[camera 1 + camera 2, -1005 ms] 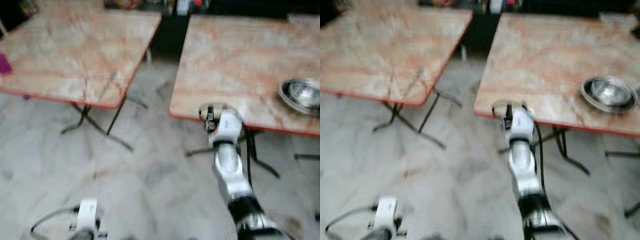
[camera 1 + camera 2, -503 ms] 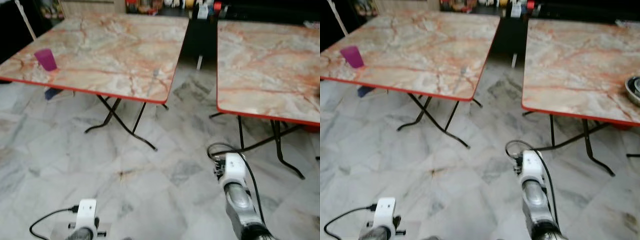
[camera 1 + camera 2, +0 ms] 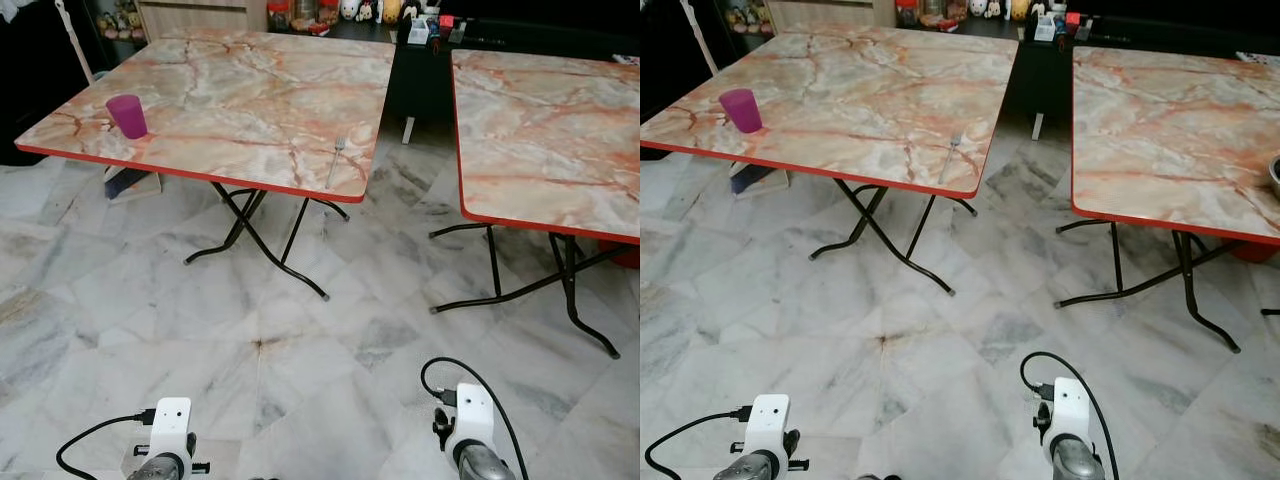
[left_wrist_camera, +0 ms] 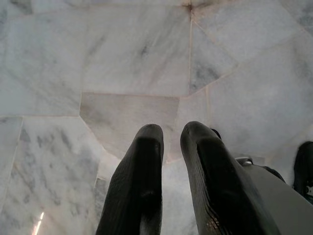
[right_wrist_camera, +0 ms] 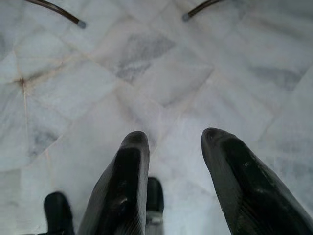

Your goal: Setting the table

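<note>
Cup (image 3: 127, 115) and fork (image 3: 335, 163) sit well apart on the left table (image 3: 240, 90); I judge setting barely begun. Left gripper (image 4: 171, 142) hangs nearly closed, right gripper (image 5: 173, 147) open, both empty.

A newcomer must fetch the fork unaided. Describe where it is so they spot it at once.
Of the two marble-topped folding tables, take the left table, the one with the purple cup at its far-left edge. The fork lies flat by the near right corner, just inside the red rim. It is thin, silvery metal, the only cutlery there.
</note>
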